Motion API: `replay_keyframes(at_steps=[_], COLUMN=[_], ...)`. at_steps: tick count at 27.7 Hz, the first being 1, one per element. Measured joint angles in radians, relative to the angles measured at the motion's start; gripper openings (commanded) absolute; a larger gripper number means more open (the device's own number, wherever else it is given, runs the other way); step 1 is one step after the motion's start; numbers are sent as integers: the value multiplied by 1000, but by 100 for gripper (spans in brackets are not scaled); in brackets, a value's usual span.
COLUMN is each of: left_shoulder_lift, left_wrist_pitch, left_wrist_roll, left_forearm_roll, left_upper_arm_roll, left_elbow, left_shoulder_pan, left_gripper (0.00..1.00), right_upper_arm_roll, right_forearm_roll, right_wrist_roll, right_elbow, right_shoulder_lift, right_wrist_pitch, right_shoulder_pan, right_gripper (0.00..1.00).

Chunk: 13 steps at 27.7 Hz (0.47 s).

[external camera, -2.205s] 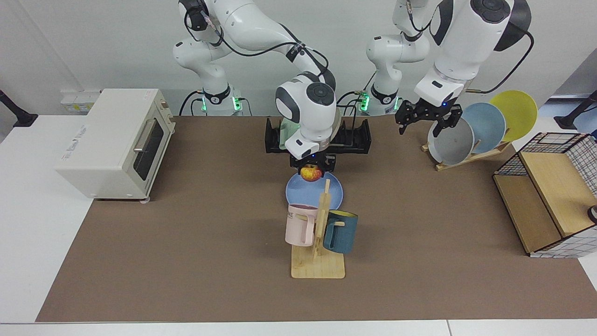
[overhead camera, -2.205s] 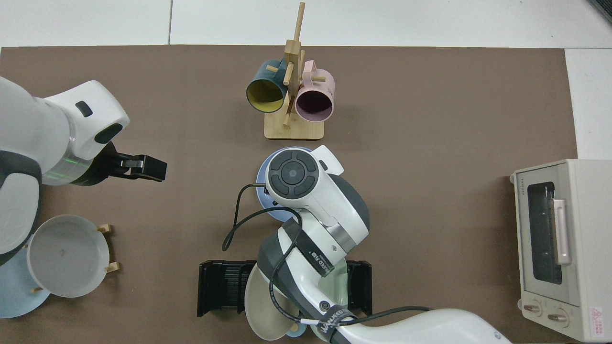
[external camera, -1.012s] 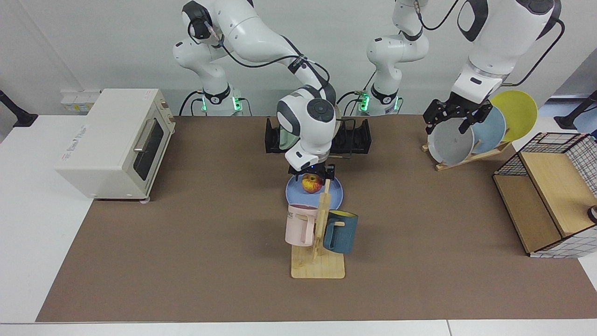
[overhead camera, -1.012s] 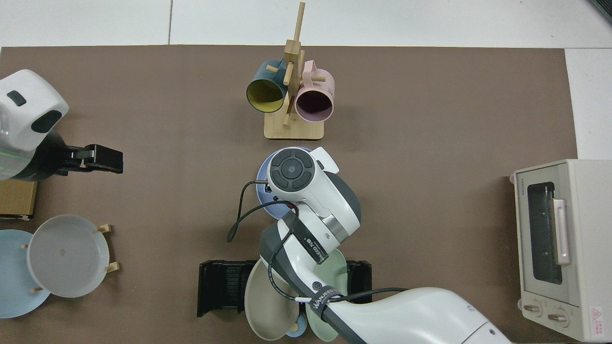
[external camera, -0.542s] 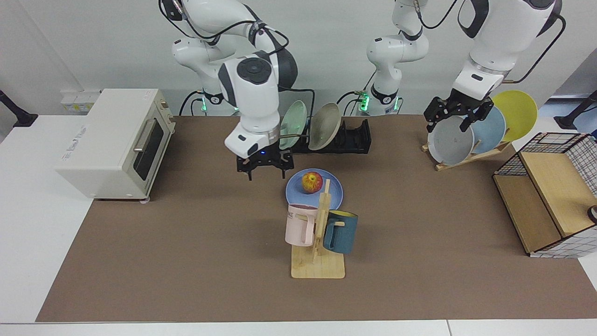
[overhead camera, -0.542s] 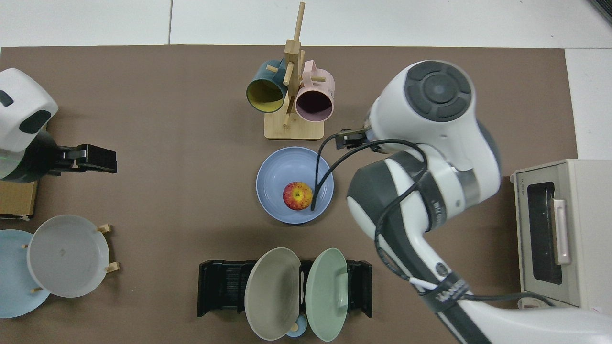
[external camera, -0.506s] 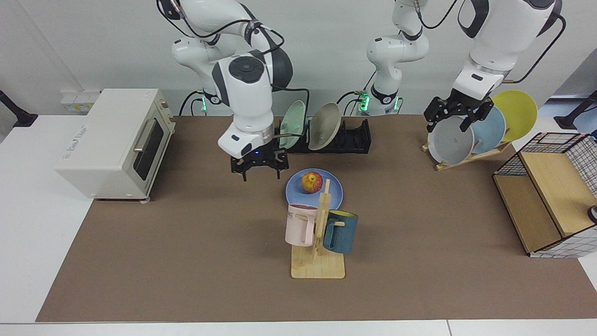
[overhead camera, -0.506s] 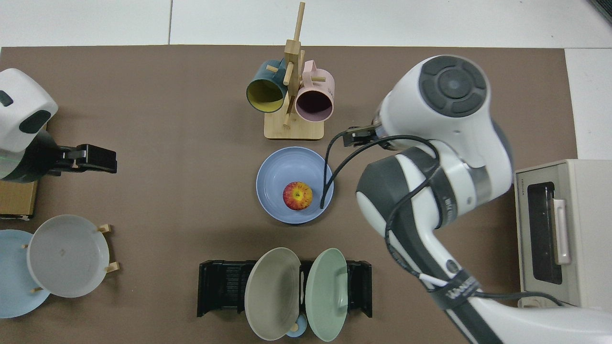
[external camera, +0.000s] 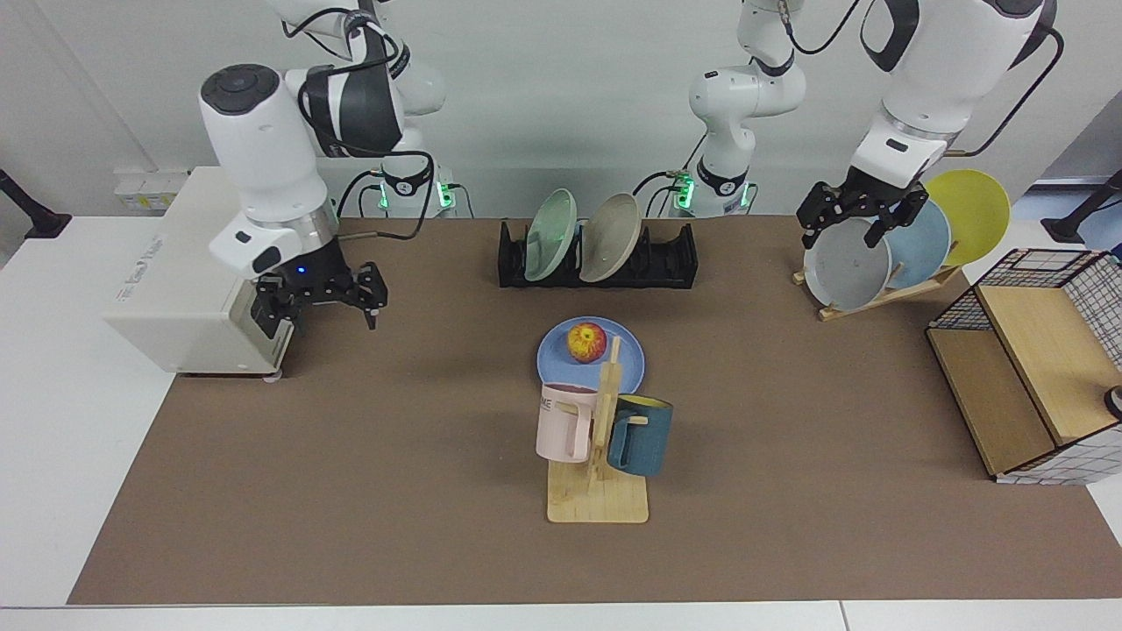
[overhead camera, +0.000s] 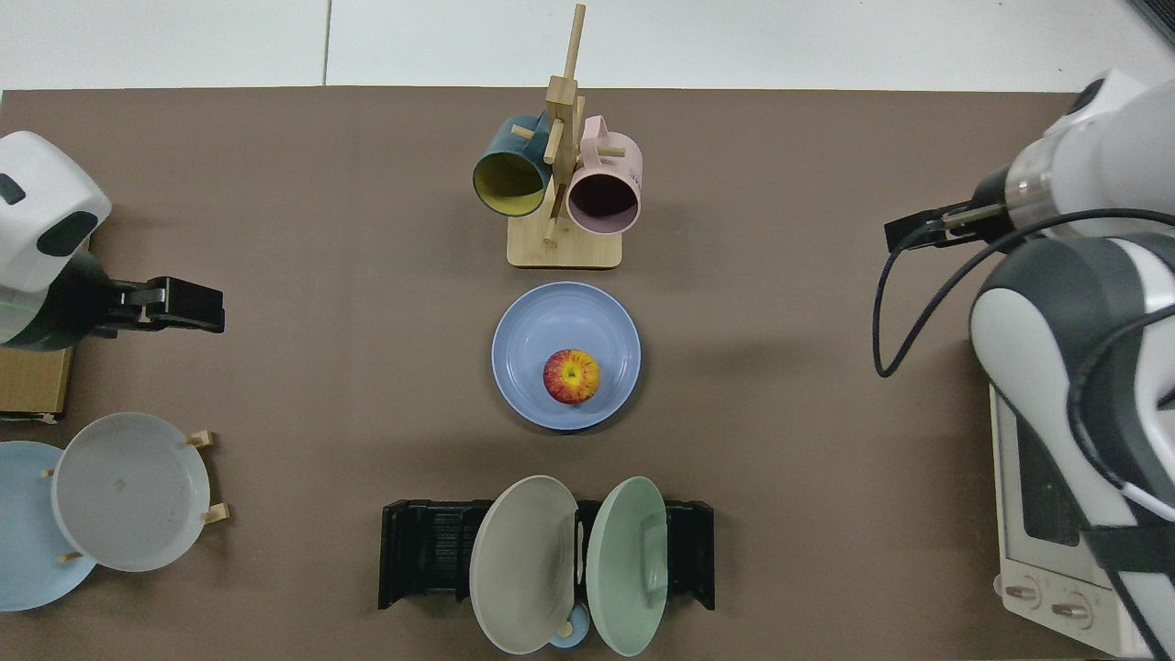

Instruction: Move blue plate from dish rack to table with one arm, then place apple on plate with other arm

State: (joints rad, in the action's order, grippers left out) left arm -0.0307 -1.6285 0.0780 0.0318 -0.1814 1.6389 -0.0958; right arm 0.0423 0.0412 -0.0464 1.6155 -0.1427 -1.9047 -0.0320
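The blue plate (external camera: 554, 358) (overhead camera: 551, 321) lies flat on the table (external camera: 394, 491) (overhead camera: 780, 413), between the black dish rack (external camera: 668, 263) (overhead camera: 427, 551) and a mug tree. On the plate rests the apple (external camera: 586, 342) (overhead camera: 571, 375), red and yellow, with nothing touching it. My right gripper (external camera: 320, 315) (overhead camera: 911, 231) hangs open and empty in front of the toaster oven, far from the plate. Over at the wooden plate stand, my left gripper (external camera: 846, 235) (overhead camera: 188, 306) is open and empty, high above the table in front of a grey plate.
A white toaster oven (external camera: 202, 254) (overhead camera: 1056, 514) stands at one table end. The mug tree (external camera: 600, 438) (overhead camera: 560, 184) holds a pink and a teal mug. A green (external camera: 550, 235) and a beige plate (external camera: 611, 237) stand in the rack. A wire-and-wood box (external camera: 1034, 368) is beyond the plate stand (external camera: 877, 294).
My right gripper let the apple go onto the blue plate, rose, and swung away to the toaster oven. The left gripper shifted a little at the plate stand and has stayed there.
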Motion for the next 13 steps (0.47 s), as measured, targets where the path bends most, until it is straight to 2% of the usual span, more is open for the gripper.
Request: replay_keyframes(at_steps=[7,13], left_shoulder_lift=[0,0], left_wrist_pitch=[0,0], left_wrist_roll=[0,0], left_forearm_roll=[0,0], left_upper_arm_roll=[0,0], left_elbow=[0,0], left_shoulder_pan=[0,0], left_gripper=[100,100], right_upper_arm_roll=[1,5], right_forearm_roll=[-35,-41], right_wrist_roll=[-1,-1], right_elbow=[-17,-28], right_shoulder_lift=[79,97], right_wrist_pitch=[93,147], right_shoulder_pan=[38,38], right_gripper=[100,100])
